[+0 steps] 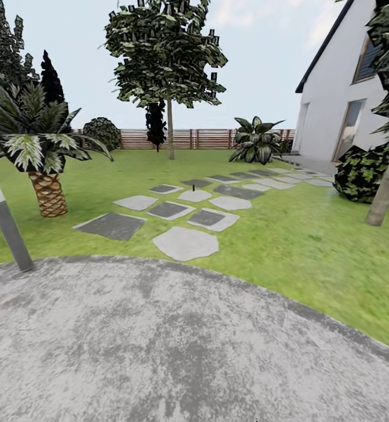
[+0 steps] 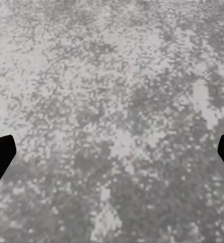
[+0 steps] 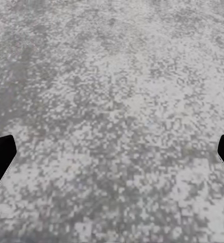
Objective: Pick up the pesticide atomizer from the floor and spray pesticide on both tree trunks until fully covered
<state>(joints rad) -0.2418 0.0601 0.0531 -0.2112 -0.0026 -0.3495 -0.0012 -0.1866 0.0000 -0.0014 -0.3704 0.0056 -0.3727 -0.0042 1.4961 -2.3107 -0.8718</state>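
Observation:
One tree [image 1: 166, 53] with a dark leafy crown stands far back on the lawn, its bare trunk [image 1: 170, 132] in front of the fence. A second tree trunk [image 1: 386, 186], thick and beige, leans at the right edge of the head view. A tiny dark upright thing [image 1: 193, 187] stands among the stepping stones; whether it is the pesticide atomizer is too small to tell. My left gripper [image 2: 112, 157] and right gripper [image 3: 112, 157] both hang open over grey speckled paving, nothing between their fingers.
I stand on a round grey paved patch [image 1: 159, 340] bordering the garden lawn [image 1: 311, 246]. A short palm [image 1: 39, 152] and a grey bollard lamp [image 1: 7, 225] are at the left. Stepping stones [image 1: 186, 242] lead ahead. A bush [image 1: 364, 173] and white house [image 1: 341, 94] are at the right.

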